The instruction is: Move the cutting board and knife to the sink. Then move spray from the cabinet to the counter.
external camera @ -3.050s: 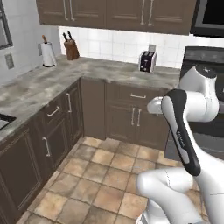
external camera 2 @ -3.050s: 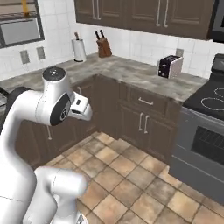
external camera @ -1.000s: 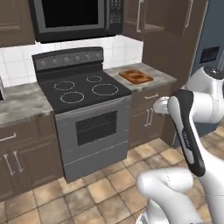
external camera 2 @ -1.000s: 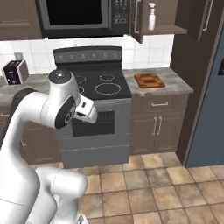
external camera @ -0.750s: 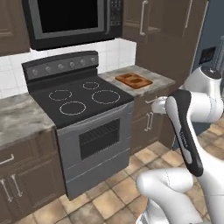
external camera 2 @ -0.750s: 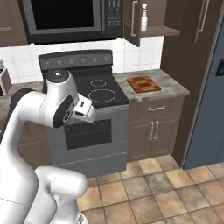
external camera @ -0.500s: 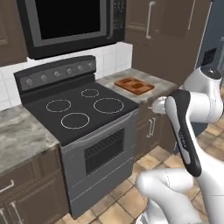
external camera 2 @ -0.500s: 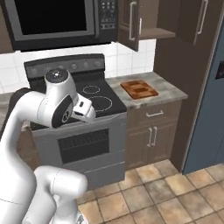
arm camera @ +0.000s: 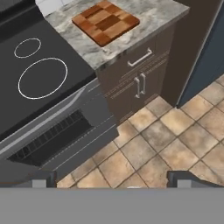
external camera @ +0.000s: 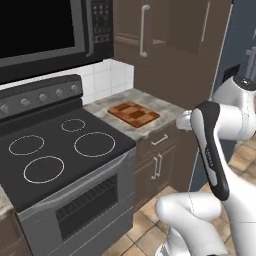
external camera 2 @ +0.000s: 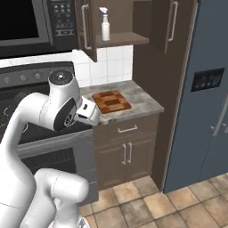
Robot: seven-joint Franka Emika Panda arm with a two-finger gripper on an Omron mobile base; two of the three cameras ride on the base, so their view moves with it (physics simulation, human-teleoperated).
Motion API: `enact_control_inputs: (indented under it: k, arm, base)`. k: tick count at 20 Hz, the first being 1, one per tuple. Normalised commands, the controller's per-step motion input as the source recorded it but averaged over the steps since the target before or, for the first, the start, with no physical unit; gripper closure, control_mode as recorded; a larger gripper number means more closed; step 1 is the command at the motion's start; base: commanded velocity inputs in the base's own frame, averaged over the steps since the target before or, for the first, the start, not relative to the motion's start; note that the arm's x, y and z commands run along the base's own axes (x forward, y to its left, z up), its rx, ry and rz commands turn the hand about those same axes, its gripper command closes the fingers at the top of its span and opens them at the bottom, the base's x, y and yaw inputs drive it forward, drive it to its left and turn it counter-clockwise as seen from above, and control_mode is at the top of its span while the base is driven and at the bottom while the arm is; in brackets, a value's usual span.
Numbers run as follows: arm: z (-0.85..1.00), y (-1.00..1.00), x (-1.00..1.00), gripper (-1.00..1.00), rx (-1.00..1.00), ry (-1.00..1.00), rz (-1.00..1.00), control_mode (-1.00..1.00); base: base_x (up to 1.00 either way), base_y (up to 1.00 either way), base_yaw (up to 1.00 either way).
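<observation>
A black glass stovetop [external camera: 60,155] sits just left of the counter [external camera 2: 142,104], under a microwave [external camera: 45,30]. The checkered cutting board [external camera 2: 111,101] lies flat on the counter; the spray [external camera 2: 105,24] stands in the open cabinet [external camera 2: 116,40] above. The arm is folded back, its gripper [arm camera: 111,178] spread wide and empty over the floor.

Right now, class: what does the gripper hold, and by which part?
Nothing. The gripper is open over the floor; the board lies untouched on the counter.
</observation>
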Motion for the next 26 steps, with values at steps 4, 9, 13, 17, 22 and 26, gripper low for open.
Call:
enact_control_inputs:
  k: [4, 9, 13, 17, 22, 26]
  arm:
    - [0.0, 0.0, 0.0, -1.0, 0.0, 0.0, 0.0, 1.0]
    - [0.0, 0.0, 0.0, -1.0, 0.0, 0.0, 0.0, 1.0]
    - [0.0, 0.0, 0.0, -1.0, 0.0, 0.0, 0.0, 1.0]
    - [0.0, 0.0, 0.0, -1.0, 0.0, 0.0, 0.0, 1.0]
    - [0.0, 0.0, 0.0, -1.0, 0.0, 0.0, 0.0, 1.0]
    - [0.0, 0.0, 0.0, -1.0, 0.0, 0.0, 0.0, 1.0]
  base:
    - [0.65, -1.0, 0.05]
    - [0.61, -0.91, 0.24]
    - [0.72, -0.98, 0.37]
    - [0.36, -1.0, 0.42]
    - [0.04, -0.39, 0.34]
    - [0.09, 0.42, 0.17]
